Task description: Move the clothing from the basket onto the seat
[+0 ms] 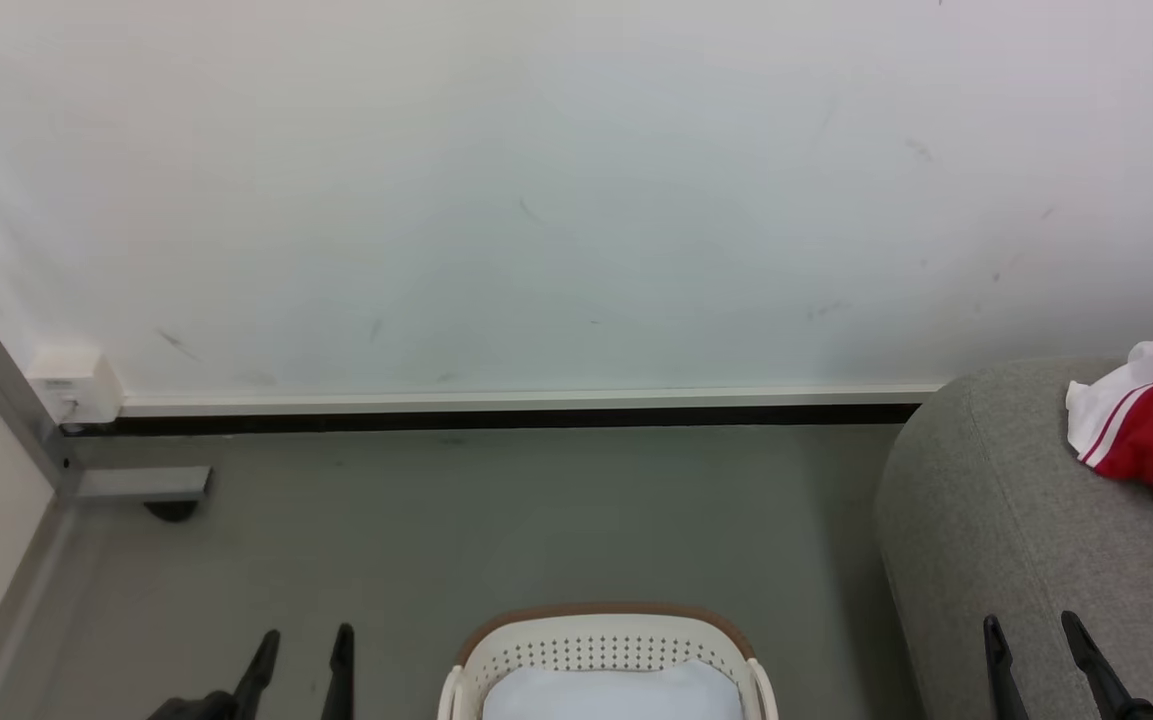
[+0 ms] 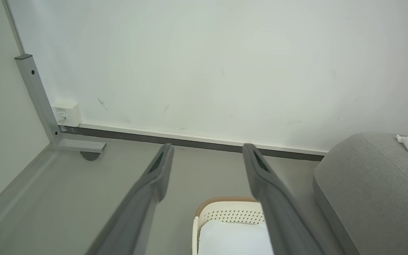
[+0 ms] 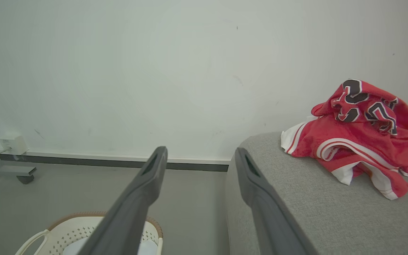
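The clothing (image 1: 1151,430), a crumpled heap of red jersey with white stripe trim and black-and-white lettering, lies on top of the seat (image 1: 996,520). It is ahead of the right gripper (image 1: 1029,620) and off to its right, well clear of the fingertips. The seat, a grey fabric sofa with a rounded arm, spreads just ahead of that gripper. The basket (image 1: 601,612), cream perforated plastic with a brown rim, stands upright between the left gripper (image 1: 307,632) and the right one, nearer the left gripper.

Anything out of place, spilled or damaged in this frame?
Nothing stands out: the red jersey lies crumpled on the sofa, the basket stands upright holding a pale cloth, and the left hand and right hand are open, empty.
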Available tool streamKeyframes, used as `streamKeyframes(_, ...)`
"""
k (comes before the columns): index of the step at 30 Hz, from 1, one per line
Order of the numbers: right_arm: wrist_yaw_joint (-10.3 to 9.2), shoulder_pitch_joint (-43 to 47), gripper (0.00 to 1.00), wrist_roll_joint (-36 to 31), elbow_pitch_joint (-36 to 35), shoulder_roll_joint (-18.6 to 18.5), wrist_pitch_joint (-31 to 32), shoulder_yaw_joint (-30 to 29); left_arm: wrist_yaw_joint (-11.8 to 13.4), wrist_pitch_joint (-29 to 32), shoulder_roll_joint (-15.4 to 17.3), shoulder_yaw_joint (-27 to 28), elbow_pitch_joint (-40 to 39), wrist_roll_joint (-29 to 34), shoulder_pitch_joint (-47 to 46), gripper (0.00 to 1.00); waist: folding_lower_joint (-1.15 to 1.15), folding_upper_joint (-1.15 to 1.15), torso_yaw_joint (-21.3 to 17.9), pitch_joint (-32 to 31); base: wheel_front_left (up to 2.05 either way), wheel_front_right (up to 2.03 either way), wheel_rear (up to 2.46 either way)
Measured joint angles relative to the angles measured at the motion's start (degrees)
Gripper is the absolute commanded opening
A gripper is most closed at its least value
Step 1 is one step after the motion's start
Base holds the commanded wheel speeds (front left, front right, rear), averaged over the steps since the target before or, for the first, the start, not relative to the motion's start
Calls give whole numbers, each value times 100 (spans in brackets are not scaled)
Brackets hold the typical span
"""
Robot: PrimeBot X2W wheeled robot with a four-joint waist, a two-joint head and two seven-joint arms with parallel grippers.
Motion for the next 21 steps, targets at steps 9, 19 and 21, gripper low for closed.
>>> streamKeyframes(9, 0, 52, 100, 65, 57, 1, 0, 48, -556, 0, -411, 512, 101, 587, 116, 100, 1, 0, -77, -50, 0, 0, 0)
streamKeyframes(19, 0, 52, 100, 92, 141, 1, 0, 104, -910, 0, -681, 904, 242, 968, 58, 100, 1, 0, -160, -31, 0, 0, 0)
streamKeyframes(21, 0, 52, 100, 92, 153, 1, 0, 116, -961, 0, -721, 943, 257, 1034, 54, 100, 1, 0, -169, -31, 0, 0, 0)
